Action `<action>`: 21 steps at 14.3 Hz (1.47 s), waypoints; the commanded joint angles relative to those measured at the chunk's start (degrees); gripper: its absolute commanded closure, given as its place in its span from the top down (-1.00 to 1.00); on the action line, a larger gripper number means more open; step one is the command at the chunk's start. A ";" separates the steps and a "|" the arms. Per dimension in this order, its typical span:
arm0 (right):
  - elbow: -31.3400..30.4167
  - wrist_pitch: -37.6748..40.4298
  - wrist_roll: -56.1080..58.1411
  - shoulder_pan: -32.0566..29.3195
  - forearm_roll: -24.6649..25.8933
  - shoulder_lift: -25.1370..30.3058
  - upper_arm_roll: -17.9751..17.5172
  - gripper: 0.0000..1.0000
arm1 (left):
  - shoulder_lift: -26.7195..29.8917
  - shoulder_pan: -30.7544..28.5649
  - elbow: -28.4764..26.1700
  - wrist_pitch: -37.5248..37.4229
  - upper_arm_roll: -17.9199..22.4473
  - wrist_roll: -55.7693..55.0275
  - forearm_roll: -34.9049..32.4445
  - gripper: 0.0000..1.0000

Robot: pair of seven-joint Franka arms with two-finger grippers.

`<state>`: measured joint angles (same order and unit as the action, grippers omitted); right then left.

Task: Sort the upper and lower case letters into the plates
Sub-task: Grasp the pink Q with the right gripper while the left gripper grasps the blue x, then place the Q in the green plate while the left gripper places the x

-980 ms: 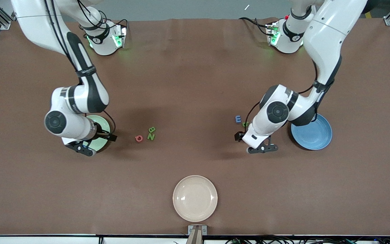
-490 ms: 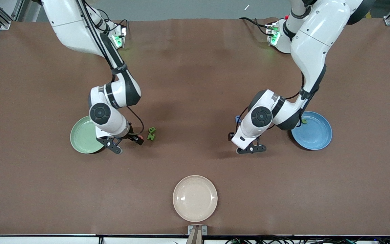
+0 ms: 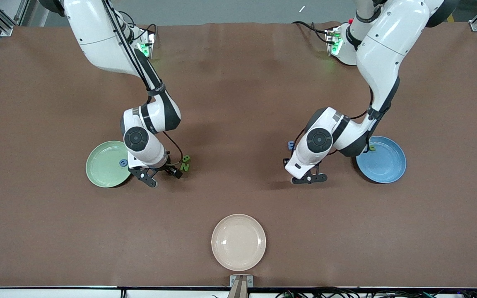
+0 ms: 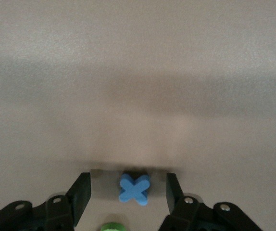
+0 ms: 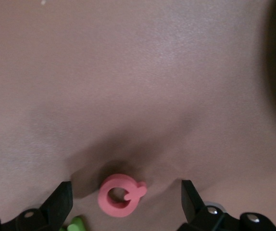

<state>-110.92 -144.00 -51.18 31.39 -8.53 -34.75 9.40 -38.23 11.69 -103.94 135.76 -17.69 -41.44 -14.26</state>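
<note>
My right gripper [image 3: 151, 176] is open, low over the table beside the pale green plate [image 3: 99, 169]. In the right wrist view a red-pink Q [image 5: 121, 195] lies between its open fingers [image 5: 63, 195]. A blue letter [image 3: 122, 162] lies in the green plate. Green B [image 3: 186, 158] and N [image 3: 184, 167] lie next to the right gripper. My left gripper [image 3: 309, 179] is open, with a blue X [image 4: 134, 187] between its fingers [image 4: 82, 185] and a green letter [image 4: 111, 226] close by. The blue plate [image 3: 385, 165] holds a green letter [image 3: 372, 147].
A cream-beige plate [image 3: 238, 242] sits near the table's front edge, midway between the arms. A blue letter's edge [image 3: 290, 145] shows beside the left arm's wrist. The brown table cloth [image 3: 238, 103] lies between the arms' bases and the letters.
My right gripper moved from over the green plate to over the Q, leaving a blue letter in the plate. My left arm shifted slightly away from the blue plate, uncovering the green letter there.
</note>
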 commanded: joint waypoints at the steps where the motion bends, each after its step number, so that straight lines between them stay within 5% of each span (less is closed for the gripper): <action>1: -2.02 -1.20 -0.41 0.08 -0.87 1.26 0.09 0.97 | 2.81 -0.35 -2.93 -0.41 -0.41 -1.36 -1.12 0.39; 7: -1.94 -1.11 0.47 -0.36 -2.81 1.18 -1.14 0.86 | 2.37 0.08 -3.38 0.20 -0.41 -1.36 -1.03 0.29; 13: -1.94 -0.50 2.40 -0.36 -2.81 1.26 -1.14 0.15 | 1.49 0.17 -3.20 2.58 -0.41 -1.36 -0.94 0.11; 18: -1.85 -0.23 2.93 -0.45 -2.81 1.35 -0.96 -0.97 | 1.40 0.17 -3.11 2.84 -0.41 -1.36 -0.94 -0.24; 21: -0.54 2.82 4.86 -1.24 -2.72 2.05 -0.87 -1.00 | 1.32 0.26 -3.11 4.15 -0.33 -1.28 -0.94 -0.35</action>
<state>-111.33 -143.68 -48.82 31.30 -10.13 -33.60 8.84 -37.14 11.92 -106.59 138.50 -17.95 -41.51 -14.27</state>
